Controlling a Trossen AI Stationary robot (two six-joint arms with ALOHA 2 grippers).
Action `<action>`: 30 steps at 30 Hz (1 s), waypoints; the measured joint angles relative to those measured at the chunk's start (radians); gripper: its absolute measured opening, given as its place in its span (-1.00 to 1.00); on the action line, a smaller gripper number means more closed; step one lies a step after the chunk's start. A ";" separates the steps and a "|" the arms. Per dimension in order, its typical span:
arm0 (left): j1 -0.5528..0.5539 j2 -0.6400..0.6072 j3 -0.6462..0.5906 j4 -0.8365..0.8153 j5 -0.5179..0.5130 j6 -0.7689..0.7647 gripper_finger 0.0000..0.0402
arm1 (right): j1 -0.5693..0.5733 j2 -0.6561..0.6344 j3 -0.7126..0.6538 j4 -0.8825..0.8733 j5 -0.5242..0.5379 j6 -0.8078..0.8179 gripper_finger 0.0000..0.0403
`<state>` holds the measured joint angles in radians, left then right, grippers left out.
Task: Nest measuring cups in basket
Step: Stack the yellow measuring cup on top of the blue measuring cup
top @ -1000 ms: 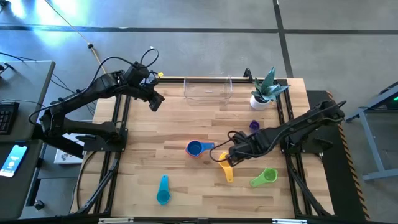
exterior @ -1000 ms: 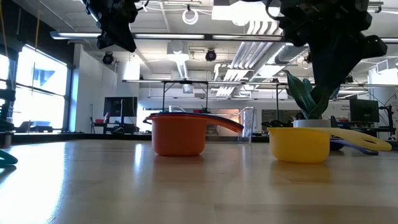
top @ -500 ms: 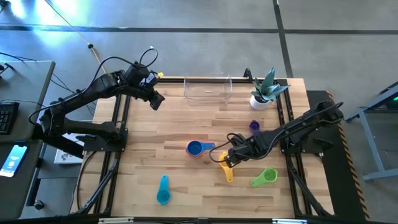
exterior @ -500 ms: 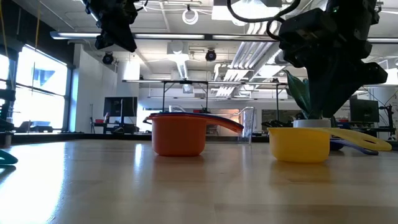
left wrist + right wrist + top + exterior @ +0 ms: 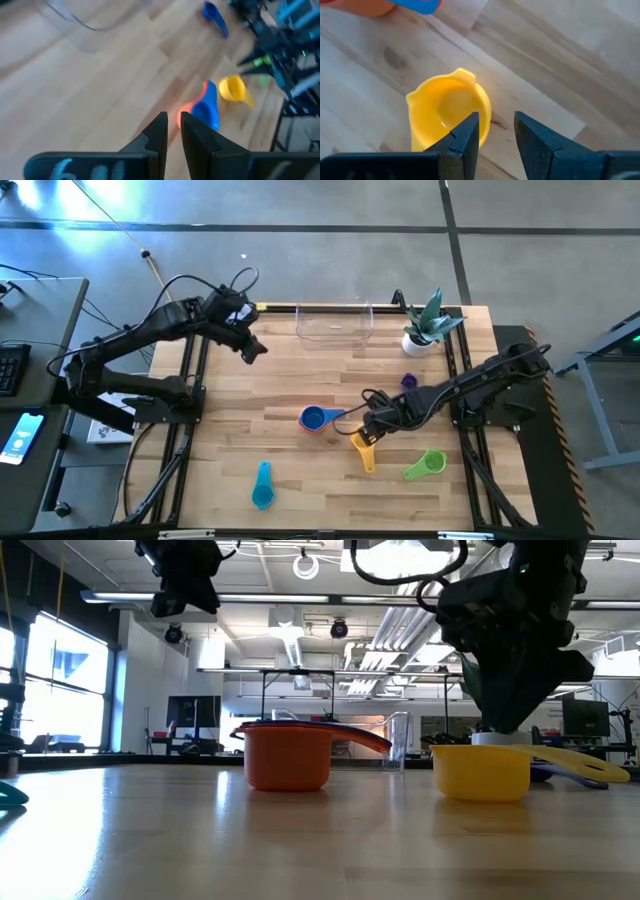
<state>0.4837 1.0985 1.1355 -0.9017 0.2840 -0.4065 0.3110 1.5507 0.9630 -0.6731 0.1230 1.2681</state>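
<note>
A yellow measuring cup [image 5: 360, 447] stands upright on the table right of centre, its handle toward the near edge. It also shows in the right wrist view [image 5: 445, 112] and the low view [image 5: 482, 772]. My right gripper [image 5: 367, 427] hovers just above the cup's bowl, pointing down, narrowly open and empty. One fingertip [image 5: 470, 127] is over the bowl's wall. A blue cup [image 5: 314, 418] sits nested in an orange cup [image 5: 287, 758] at the centre. My left gripper [image 5: 254, 350] is slightly open and empty, high over the far left. The clear basket [image 5: 334, 324] stands at the far edge.
A green cup [image 5: 426, 465] lies near the right front, a teal cup [image 5: 262, 485] near the front left and a purple cup [image 5: 408, 381] right of centre. A white plant pot [image 5: 419, 340] stands beside the basket at the far right.
My right gripper has come down toward the yellow cup and gone a little toward the table's left. The cups have stayed where they were.
</note>
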 joint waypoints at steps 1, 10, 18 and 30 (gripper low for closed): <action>-0.017 0.000 0.000 -0.005 -0.001 -0.006 -0.78 | -0.006 -0.001 0.000 0.000 -0.001 -0.013 -0.43; -0.140 0.000 0.000 -0.003 -0.031 -0.090 -0.78 | -0.031 -0.001 0.000 0.000 -0.073 -0.092 -0.43; -0.181 0.000 0.000 0.002 -0.045 -0.110 -0.78 | -0.031 0.030 0.000 0.022 -0.099 -0.109 -0.43; -0.184 0.000 0.000 0.002 -0.087 -0.125 -0.78 | -0.029 0.098 0.000 0.047 -0.121 -0.123 -0.43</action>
<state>0.2993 1.0985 1.1355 -0.8993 0.1967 -0.5317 0.2815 1.6488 0.9634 -0.6263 0.0021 1.1456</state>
